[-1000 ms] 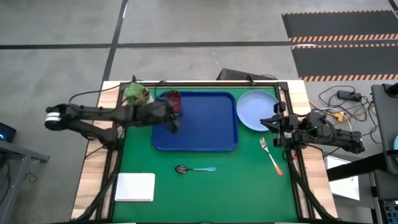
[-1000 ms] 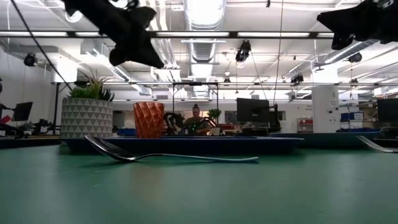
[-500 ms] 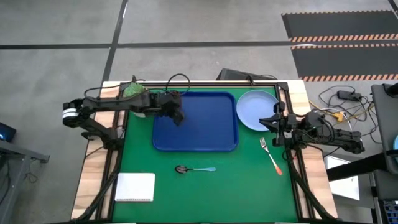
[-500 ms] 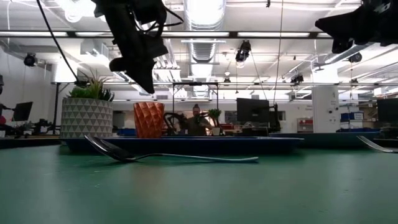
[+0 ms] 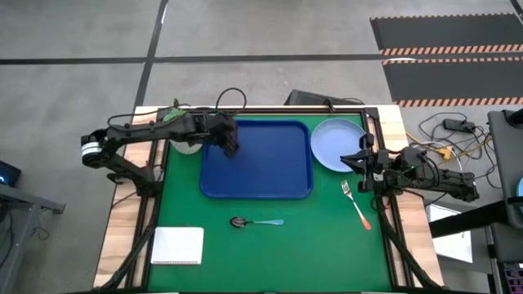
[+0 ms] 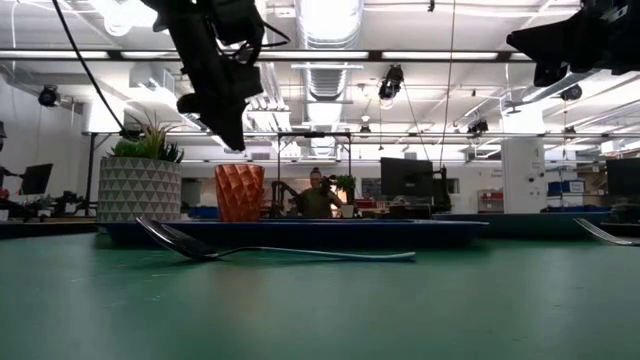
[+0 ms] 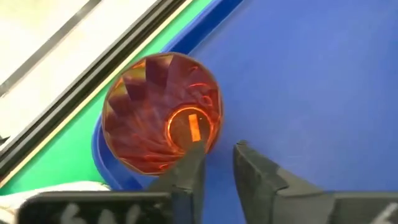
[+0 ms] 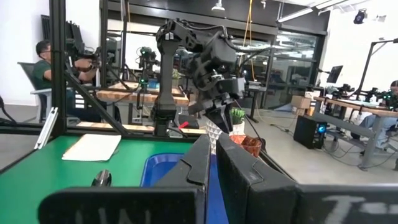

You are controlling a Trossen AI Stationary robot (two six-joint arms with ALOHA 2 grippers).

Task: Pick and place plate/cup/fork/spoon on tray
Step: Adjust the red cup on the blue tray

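The red cup [image 7: 163, 121] stands upright in the far-left corner of the dark-blue tray [image 5: 270, 171]; it also shows in the low view [image 6: 240, 192], and my left arm hides it in the high view. My left gripper [image 5: 232, 149] hangs just above and beside the cup, pointing down, narrowly open and empty [image 7: 219, 158]. The light-blue plate [image 5: 337, 144] lies on the table right of the tray. The fork [image 5: 356, 204] lies near the right edge, and the spoon [image 5: 256, 222] lies in front of the tray. My right gripper [image 5: 360, 160] hovers between plate and fork, shut and empty.
A white pot with a green plant [image 6: 140, 185] stands at the far-left corner, beside the cup and under my left arm. A white notepad [image 5: 178, 245] lies at the near left. A black frame runs along the table's edges. A person sits in the room beyond.
My left arm has swung toward the table's far edge. Its gripper has moved a little along the tray's left side toward the cup and tipped to point more steeply down. The cup has stayed upright on the tray.
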